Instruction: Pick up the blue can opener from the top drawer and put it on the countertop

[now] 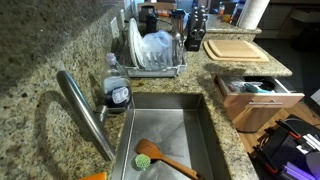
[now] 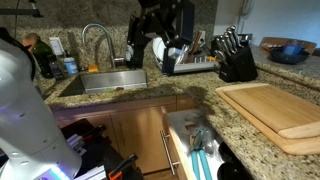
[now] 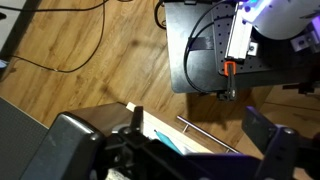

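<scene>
The top drawer (image 1: 262, 106) (image 2: 178, 140) stands pulled out below the granite countertop (image 1: 60, 50) (image 2: 210, 105). Inside it lies the blue can opener (image 1: 252, 88) (image 2: 200, 160), teal among grey metal utensils. My gripper (image 2: 160, 45) hangs high above the drawer, open and holding nothing. In the wrist view the gripper (image 3: 200, 125) looks down past the drawer's front edge and bar handle (image 3: 205, 135) to the wood floor. A teal sliver of the can opener (image 3: 176, 141) shows between the spread fingers.
A wooden cutting board (image 1: 235, 48) (image 2: 275, 110) lies on the counter beside the drawer. A wooden spoon and a round green scrub brush are in the steel sink (image 1: 195, 125). A dish rack (image 1: 150, 55), faucet (image 2: 95, 40) and knife block (image 2: 238, 60) stand behind. Dark equipment (image 3: 230, 45) is on the floor.
</scene>
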Motion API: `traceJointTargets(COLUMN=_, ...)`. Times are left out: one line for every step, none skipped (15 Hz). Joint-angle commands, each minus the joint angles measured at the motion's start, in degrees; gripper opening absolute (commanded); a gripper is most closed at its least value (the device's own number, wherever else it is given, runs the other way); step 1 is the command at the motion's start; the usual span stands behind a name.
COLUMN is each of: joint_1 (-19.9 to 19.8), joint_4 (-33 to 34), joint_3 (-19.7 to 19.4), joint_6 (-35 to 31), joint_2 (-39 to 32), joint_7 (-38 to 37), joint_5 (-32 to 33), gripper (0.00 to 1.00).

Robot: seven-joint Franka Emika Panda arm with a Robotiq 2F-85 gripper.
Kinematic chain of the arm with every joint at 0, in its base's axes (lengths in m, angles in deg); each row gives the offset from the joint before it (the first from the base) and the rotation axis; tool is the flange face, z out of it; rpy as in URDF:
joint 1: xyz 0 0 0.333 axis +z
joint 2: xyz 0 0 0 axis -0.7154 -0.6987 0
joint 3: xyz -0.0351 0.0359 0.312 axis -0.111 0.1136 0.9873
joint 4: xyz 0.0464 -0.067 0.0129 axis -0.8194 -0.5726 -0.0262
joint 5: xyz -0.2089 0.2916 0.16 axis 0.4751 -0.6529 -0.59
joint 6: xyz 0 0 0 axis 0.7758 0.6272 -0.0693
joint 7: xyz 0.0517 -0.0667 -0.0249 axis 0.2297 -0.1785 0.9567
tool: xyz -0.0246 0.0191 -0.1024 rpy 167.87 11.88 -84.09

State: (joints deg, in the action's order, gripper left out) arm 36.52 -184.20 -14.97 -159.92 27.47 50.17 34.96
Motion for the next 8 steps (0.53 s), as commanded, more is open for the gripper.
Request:
traceJointTargets(joint_1=0.1, joint_4=2.6, joint_3=-5.5, joint_6=-3.5, joint_2=-11.1, joint_7=11.9, joint_5=-0.5, gripper=1.00)
traceJointTargets(joint_1=0.0, joint_4=2.9, joint_3=-5.9, joint_6=-3.6, joint_2=-14.1, joint_7=13.7, joint_5=-0.9, gripper=1.00)
traceJointTargets(joint_1=-1.4, joint_4=1.8, joint_3=-4.3, joint_6=-6.0, joint_2=-16.2, joint_7=9.4, joint_5=1.0, gripper=1.00)
traceJointTargets(joint_1=-2.7, joint_4=0.4, joint_3=-3.5, joint_6=-4.3, joint_2=-9.9, joint_7=11.0, joint_5=-0.5, gripper=1.00)
traceJointTargets(joint_1=-2.9, joint_4=0.4, joint_3=-3.2, joint_6=-5.1, joint_2=-12.0, joint_7=10.8, joint_5=-0.6, gripper=1.00)
traceJointTargets(joint_1=-3.1, joint_4=0.4, joint_3=-2.8, joint_6=-5.1, joint_2=-12.7, joint_7=10.7, joint_5=-0.7, gripper=1.00)
traceJointTargets(joint_1=-3.1, joint_4=0.4, joint_3=-2.6, joint_6=-5.0, joint_2=-12.5, joint_7=10.7, joint_5=-0.6, gripper=1.00)
traceJointTargets(joint_1=-3.4, joint_4=-0.1, joint_3=-2.4, joint_6=-5.1, joint_2=-10.7, joint_7=11.1, joint_5=-0.1, gripper=1.00)
